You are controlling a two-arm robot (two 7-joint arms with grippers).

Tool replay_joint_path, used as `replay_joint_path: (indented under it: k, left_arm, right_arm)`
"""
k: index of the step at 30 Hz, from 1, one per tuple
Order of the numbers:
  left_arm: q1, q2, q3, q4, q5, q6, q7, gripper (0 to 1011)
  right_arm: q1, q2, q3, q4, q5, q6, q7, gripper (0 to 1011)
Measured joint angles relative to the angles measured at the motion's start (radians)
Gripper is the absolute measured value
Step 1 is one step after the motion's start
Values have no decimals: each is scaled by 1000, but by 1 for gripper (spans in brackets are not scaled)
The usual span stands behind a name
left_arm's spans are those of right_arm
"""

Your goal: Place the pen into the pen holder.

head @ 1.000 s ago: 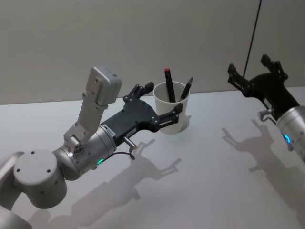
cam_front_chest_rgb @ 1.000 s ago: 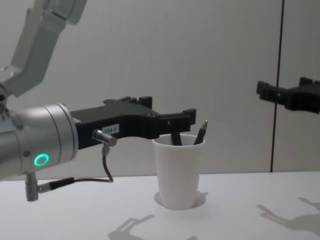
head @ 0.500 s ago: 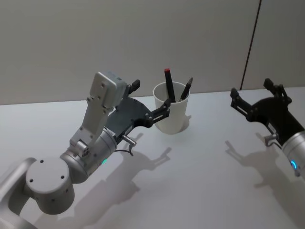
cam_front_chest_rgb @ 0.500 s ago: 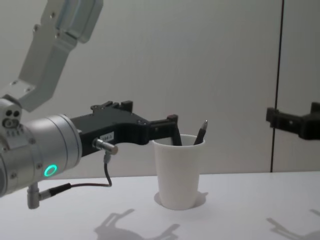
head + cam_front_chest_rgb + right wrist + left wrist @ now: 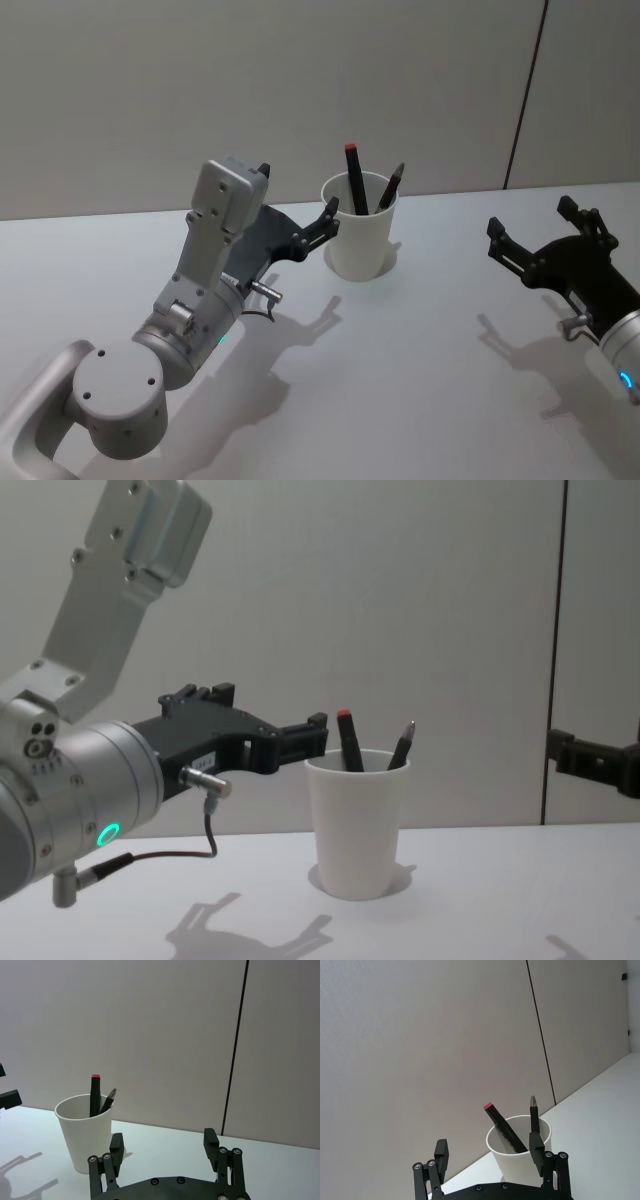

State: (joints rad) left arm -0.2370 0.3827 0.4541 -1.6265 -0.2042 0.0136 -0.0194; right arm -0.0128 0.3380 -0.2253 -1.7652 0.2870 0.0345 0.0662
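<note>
White paper cup (image 5: 359,238) is standing upper centre of the head view, holding two pens (image 5: 355,178) upright against its rim, so nothing is needing support; my left pincer (image 5: 297,220) is hanging just left of it, spread wide, empty; right pincer (image 5: 545,235) is idling lower right, spread, empty.

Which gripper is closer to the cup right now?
Left. The left gripper, open, sits just beside the cup on its left; the right gripper, also open, hangs well off to its right.
</note>
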Motion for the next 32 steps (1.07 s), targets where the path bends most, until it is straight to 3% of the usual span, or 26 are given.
replay_joint_path:
  k: [32]
  left_arm:
    - [0, -1, 0, 0, 4, 0, 9, 1001]
  right_arm:
    - [-2, -1, -1, -2, 0, -1, 0, 1001]
